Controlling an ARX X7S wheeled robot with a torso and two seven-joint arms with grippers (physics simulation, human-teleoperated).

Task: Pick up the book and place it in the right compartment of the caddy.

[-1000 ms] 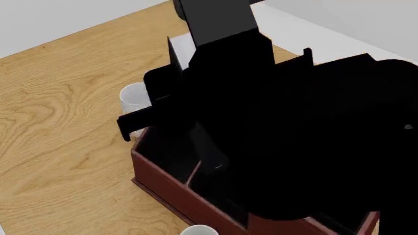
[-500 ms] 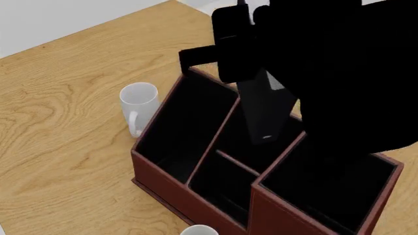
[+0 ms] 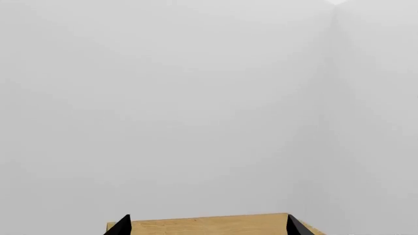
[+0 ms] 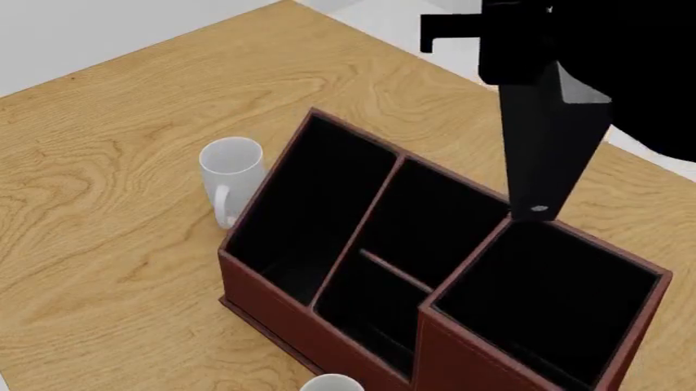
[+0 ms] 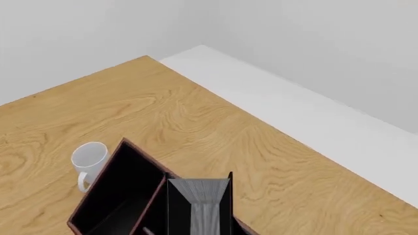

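The right hand (image 4: 520,37) grips the thick black hardcover book (image 4: 544,147), which hangs long axis upright, lower end just above the far wall of the reddish-brown leather-look caddy's (image 4: 326,322) tall square right compartment (image 4: 549,297); the left hand is open and empty.

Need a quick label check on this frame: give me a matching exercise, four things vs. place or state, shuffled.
Things:
1. book
2. white mug
3. right compartment
4. right pincer

States:
A. standing on the table beside the caddy
B. hanging upright, lower end just above the caddy's far rim
C. shut on the book's top
D. tallest walls, nothing inside

Pairs: 1-B, 2-A, 3-D, 4-C
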